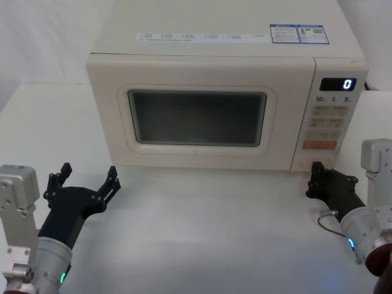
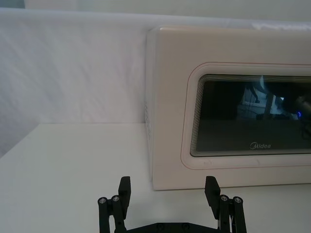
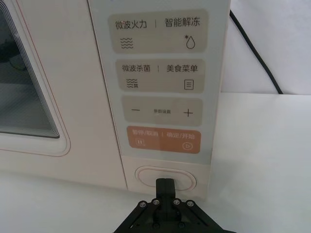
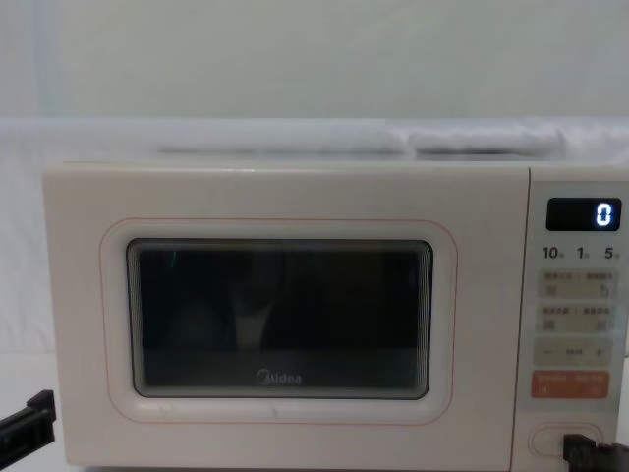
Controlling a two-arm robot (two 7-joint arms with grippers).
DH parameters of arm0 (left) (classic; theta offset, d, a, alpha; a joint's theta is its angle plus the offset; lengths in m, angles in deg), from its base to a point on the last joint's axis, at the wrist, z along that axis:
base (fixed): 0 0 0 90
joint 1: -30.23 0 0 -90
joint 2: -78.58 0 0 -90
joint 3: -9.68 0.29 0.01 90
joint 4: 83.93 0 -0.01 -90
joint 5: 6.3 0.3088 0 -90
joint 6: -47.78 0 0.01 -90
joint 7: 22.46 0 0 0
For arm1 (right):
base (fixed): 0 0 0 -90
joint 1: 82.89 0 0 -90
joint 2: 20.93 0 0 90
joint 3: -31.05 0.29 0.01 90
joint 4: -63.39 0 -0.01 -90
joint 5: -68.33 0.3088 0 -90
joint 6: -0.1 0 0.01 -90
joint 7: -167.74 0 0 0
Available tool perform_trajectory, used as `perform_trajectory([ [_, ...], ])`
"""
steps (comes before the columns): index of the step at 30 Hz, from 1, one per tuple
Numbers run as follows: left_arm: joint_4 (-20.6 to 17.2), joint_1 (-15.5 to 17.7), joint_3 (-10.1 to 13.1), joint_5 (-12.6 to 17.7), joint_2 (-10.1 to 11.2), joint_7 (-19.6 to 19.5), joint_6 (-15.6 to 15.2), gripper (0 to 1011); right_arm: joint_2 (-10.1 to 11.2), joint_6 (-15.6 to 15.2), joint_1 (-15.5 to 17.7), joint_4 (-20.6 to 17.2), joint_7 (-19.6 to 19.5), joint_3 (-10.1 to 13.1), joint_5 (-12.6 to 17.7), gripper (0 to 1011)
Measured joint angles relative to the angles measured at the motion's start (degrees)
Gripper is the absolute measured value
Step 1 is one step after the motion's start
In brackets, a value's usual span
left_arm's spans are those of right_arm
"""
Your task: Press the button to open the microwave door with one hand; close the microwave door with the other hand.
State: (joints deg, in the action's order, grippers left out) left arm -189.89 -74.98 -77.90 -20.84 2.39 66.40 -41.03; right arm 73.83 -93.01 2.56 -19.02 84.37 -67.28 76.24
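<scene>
Two end effectors on the white bench (image 1: 202,226), both in front of the microwave (image 1: 220,61). Microwave sits at the back centre of the bench, door (image 1: 202,116) flush and closed, dark window with Midea logo facing the robot. Control panel on the microwave's right side, display (image 1: 338,84) reads 0. Below it beige keys, then the orange key (image 3: 163,140), then the button (image 3: 166,177) at the panel's very bottom, pill-shaped, raised rim. Right end effector (image 3: 165,184) is low at the panel's bottom right corner, fingers pressed together into one narrow tip, tip right at the button's lower edge in the right wrist view; contact or not, cannot tell. Head view puts it just in front of the microwave's lower right corner, wrist angled in from the right. Left end effector (image 1: 86,177) is near the microwave's front left corner, off the door, fingers spread wide apart, nothing between them. Left wrist view has the two fingertips (image 2: 125,187) aimed toward the microwave's left front edge, bench below. Black cable (image 3: 255,53) runs behind the microwave on its right.
</scene>
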Motion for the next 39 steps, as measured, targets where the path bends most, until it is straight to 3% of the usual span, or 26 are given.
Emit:
perform_trajectory([
  [39,0.0,0.0,0.0,0.0,0.0,0.0,0.0,1001,-2.31,1.3,-3.27,4.32,-1.29,-0.2,-2.63,0],
])
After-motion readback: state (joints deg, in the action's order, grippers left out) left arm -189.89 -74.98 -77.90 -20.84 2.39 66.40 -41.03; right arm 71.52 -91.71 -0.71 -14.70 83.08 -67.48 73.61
